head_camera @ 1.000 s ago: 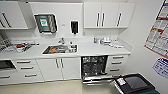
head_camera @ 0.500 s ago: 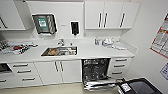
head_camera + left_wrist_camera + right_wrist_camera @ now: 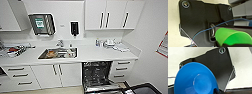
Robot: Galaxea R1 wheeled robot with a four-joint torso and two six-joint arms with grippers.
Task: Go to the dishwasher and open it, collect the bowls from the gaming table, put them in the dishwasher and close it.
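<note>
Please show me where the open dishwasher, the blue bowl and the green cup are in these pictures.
dishwasher [image 3: 96, 73]: head view, on its dark open interior under the counter.
blue bowl [image 3: 194, 80]: right wrist view, on the bowl's underside near its round base.
green cup [image 3: 230, 36]: left wrist view, on the cup's side wall.

No words or numbers can be read; the green label on the wall box is too blurry.

Bright green cup: lies on its side close to the lens, open end toward the dark robot plate. Thin blue cable: runs slantwise across the plate, passing above the cup. Pale floor: beside the plate.
</note>
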